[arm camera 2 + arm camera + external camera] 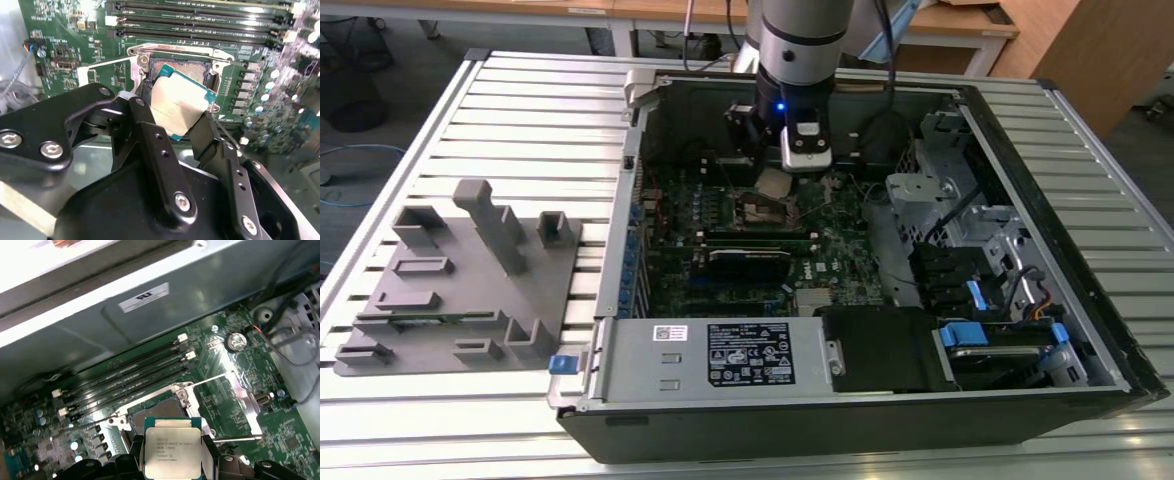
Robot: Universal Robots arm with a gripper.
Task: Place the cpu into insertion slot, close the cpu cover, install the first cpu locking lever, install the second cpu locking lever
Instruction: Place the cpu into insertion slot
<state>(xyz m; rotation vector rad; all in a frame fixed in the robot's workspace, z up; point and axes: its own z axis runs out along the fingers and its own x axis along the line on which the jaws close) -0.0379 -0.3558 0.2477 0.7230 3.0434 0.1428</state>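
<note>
Currently the gripper (172,460) clamps the cpu (179,105) by two opposite edges, just above the insertion slot (192,70), toward the far side of the case (854,430). Risk: the cpu looks skewed to the slot, so a corner could strike the contacts.

There was 1 open computer case (1067,150), 1 grey fixture tray (454,290), 1 power supply (707,355) and 1 robot arm (801,40) with 1 gripper (172,120) of 2 fingers (150,135). Also counted were 1 cpu (172,447), 1 insertion slot (157,410), 2 thin locking levers (212,379), 8 long memory slots (125,371) and 1 coin battery (236,341)
</note>
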